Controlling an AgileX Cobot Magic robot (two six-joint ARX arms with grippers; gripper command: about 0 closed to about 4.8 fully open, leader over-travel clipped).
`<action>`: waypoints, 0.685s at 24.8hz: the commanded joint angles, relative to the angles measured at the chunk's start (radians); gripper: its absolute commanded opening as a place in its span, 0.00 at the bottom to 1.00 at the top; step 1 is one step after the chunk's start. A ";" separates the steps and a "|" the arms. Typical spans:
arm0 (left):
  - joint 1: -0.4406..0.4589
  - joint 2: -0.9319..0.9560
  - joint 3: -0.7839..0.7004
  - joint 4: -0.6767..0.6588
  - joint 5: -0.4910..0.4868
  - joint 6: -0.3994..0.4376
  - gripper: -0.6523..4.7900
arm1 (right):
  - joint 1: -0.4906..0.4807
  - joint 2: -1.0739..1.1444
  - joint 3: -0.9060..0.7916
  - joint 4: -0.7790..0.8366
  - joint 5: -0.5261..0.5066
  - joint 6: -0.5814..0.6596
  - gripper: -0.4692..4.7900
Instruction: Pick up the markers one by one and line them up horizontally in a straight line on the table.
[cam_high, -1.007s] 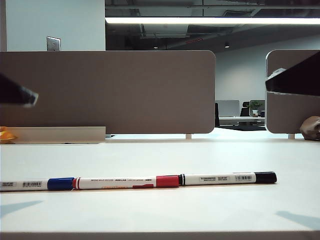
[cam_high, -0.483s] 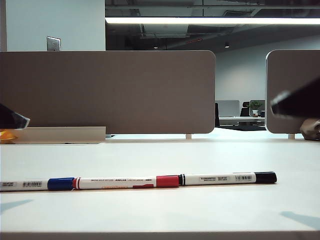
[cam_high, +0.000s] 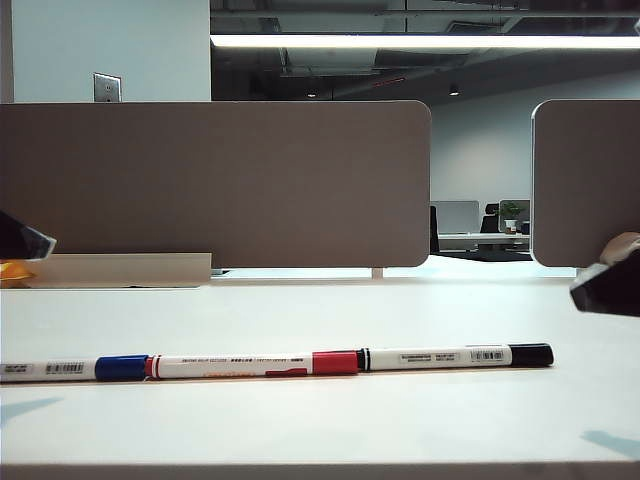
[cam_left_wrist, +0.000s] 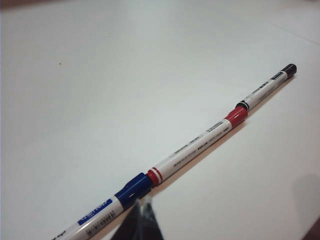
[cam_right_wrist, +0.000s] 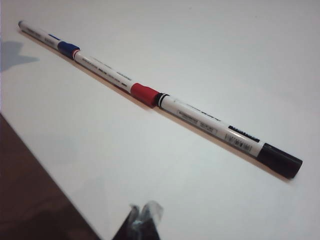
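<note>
Three markers lie end to end in one straight line across the near part of the white table (cam_high: 320, 310): the blue-capped marker (cam_high: 75, 368) at the left, the red-capped marker (cam_high: 255, 364) in the middle, and the black-capped marker (cam_high: 455, 356) at the right, each touching its neighbour.

The left gripper (cam_high: 25, 238) hangs at the far left edge, raised above the table and well apart from the pens; its fingertips (cam_left_wrist: 142, 225) are pressed together and hold nothing. The right gripper (cam_high: 605, 288) sits at the right edge, beyond the black cap, also closed and empty, its tips (cam_right_wrist: 142, 220) clear of the markers.

Judging by the layout, the lining-up looks finished. The next move seems to call only for keeping both arms away without nudging the row.
</note>
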 joint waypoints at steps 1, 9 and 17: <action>0.000 0.000 0.001 0.013 -0.003 0.001 0.11 | 0.001 -0.002 0.002 0.008 0.004 0.004 0.08; 0.000 0.000 0.001 0.013 -0.003 0.001 0.11 | 0.001 -0.002 0.002 0.008 0.004 0.004 0.08; 0.000 -0.020 0.001 0.008 -0.003 0.001 0.11 | 0.000 -0.004 0.002 0.007 0.003 0.004 0.08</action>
